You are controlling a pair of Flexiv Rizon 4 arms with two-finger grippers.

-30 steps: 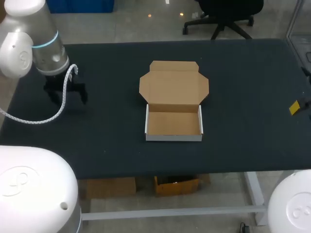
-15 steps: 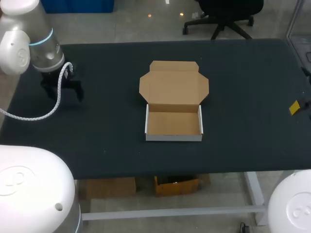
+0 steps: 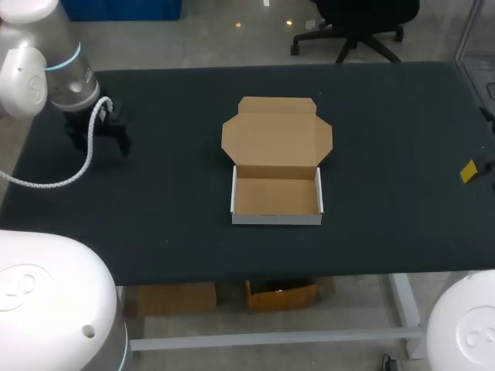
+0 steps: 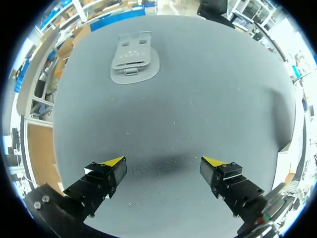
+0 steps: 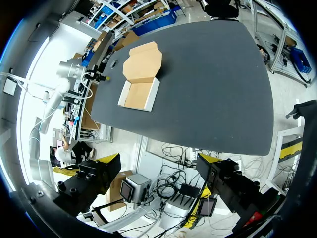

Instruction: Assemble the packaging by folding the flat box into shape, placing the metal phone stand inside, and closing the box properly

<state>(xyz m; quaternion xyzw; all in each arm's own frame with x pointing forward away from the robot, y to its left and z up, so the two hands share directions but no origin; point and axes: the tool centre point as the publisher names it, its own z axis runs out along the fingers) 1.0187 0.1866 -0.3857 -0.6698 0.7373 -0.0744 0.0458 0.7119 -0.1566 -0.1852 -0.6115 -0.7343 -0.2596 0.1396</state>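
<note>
The left arm has drawn back over the last second, sliding toward the far left corner of the black table [image 3: 387, 139], away from the box. That looks like the folding is finished and it is now going for the flat grey metal phone stand [image 4: 133, 62]. The stand lies on the cloth ahead of the left gripper [image 4: 163, 164], well apart from it and not yet touched.

The brown cardboard box with white outer walls [image 3: 277, 197] has not moved. It sits mid-table, formed into a tray, with nothing in it and its lid [image 3: 277, 139] laid open flat toward the far side. Loading and closing are both left to do.

The left arm hangs over the table with its wrist pointing down. Its yellow-tipped fingers are spread wide above bare cloth, holding nothing. The right gripper [image 5: 159, 166] is off past the table's right edge, clear of the surface. Its fingers are also apart and empty, and it faces the box from a distance.
</note>
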